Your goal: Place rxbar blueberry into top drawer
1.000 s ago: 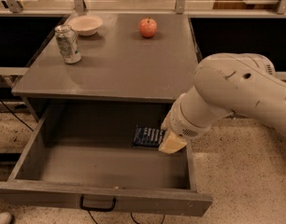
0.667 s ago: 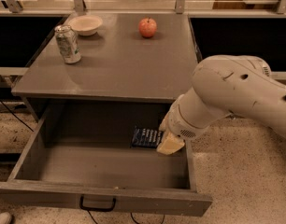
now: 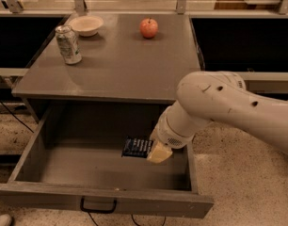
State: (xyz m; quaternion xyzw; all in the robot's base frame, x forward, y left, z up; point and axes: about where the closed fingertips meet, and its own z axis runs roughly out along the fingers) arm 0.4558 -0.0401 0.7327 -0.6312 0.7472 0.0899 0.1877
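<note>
The rxbar blueberry [image 3: 137, 147], a dark navy wrapper with pale lettering, is inside the open top drawer [image 3: 50, 195], toward its right side, just above the drawer floor. My gripper [image 3: 156, 152] is shut on the bar's right end. One pale yellow fingertip [image 3: 160, 153] shows and the other is hidden behind it. The bar sticks out to the left of the fingers. The white arm [image 3: 219, 107] reaches down into the drawer from the right. The drawer's black handle [image 3: 98, 205] is at the middle of its front panel.
On the grey cabinet top [image 3: 120, 65] stand a silver-green drink can [image 3: 68, 44] at the left, a white bowl [image 3: 86, 25] behind it and a red apple [image 3: 149, 28] at the back. Speckled floor lies to the right. Metal rails cross the back.
The gripper and the bar have moved together a little to the left and lower into the drawer. The things on the cabinet top have not moved.
</note>
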